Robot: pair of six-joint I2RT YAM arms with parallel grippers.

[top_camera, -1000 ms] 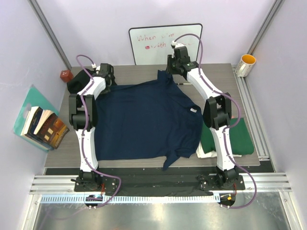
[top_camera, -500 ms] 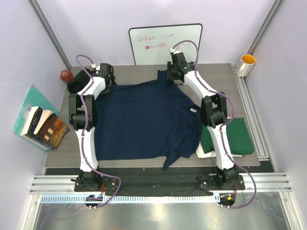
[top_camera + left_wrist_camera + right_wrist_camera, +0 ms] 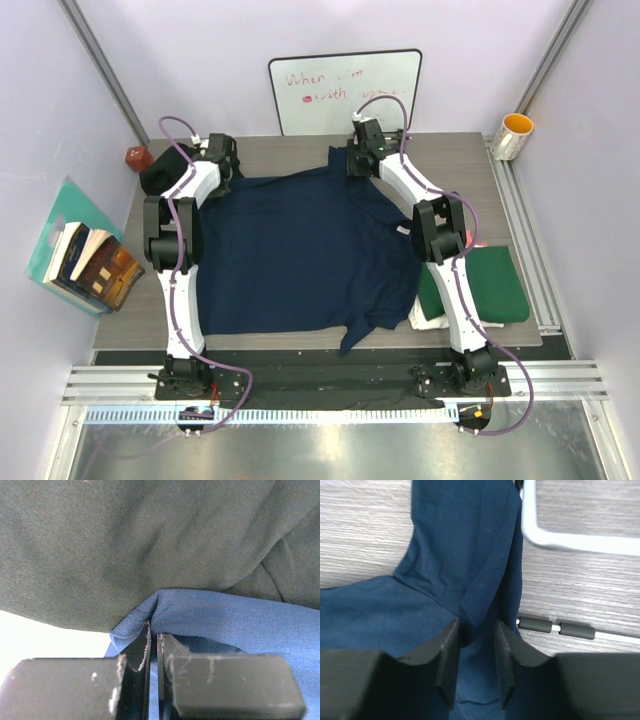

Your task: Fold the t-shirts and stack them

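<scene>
A navy blue t-shirt lies spread over the table, its far sleeve reaching toward the whiteboard. At the far left corner my left gripper is shut on a fold of the navy hem. A darker cloth fills the left wrist view behind it. My right gripper hangs over the far sleeve, open, its jaws straddling a ridge of navy cloth without pinching it. At the right, a folded dark green t-shirt rests on a cream-white one.
A whiteboard with red writing stands at the back edge; a white frame and a thin rod with black sleeves lie close to my right gripper. A yellow-and-white mug sits back right, books left, and a small red object back left.
My right gripper has come down onto the navy shirt's far sleeve. The left arm and the shirt have stayed put.
</scene>
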